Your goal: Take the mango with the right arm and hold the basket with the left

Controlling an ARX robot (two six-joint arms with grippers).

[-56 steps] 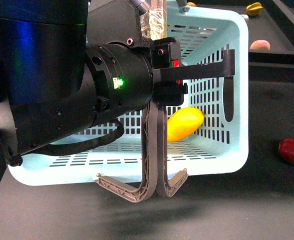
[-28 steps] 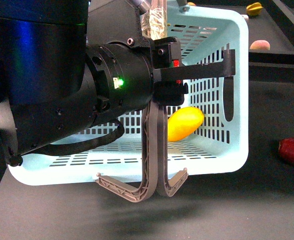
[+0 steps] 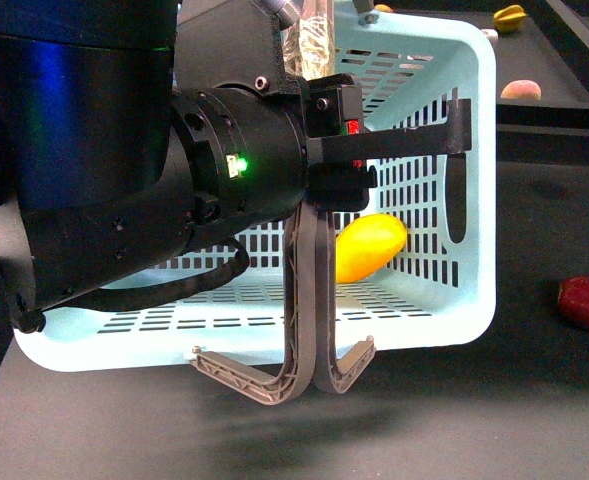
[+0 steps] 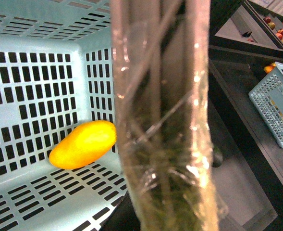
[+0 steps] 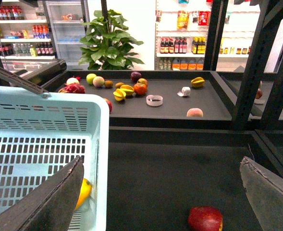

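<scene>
Front view: nothing has shifted against the frames of one second and half a second ago. The basket [image 3: 484, 200], the mango [image 3: 372, 247] and my left arm [image 3: 124, 170] keep the same positions. Judgement: the hold is steady, and the mango part looks complete. The mango lies inside the basket on the slotted floor, near the right wall.

Left fingers [image 3: 414, 142]: clenched on the two handles [image 3: 304, 290], as far as I can judge. The handles stand raised and pressed together, and the left wrist view shows clear film wrapped around them. The contact itself is hidden.

Right fingers [image 5: 55, 202]: released, spread wide, nothing between them. They sit outside the basket, just beside its right wall, over the bare bench [image 5: 170, 163].

Edges: the basket rim is close to one right finger, and black frame posts [image 5: 242, 62] stand on the far side. A dark red fruit [image 5: 206, 219] lies ahead on the bench. Open room: the bare strip between the basket and that fruit.
</scene>
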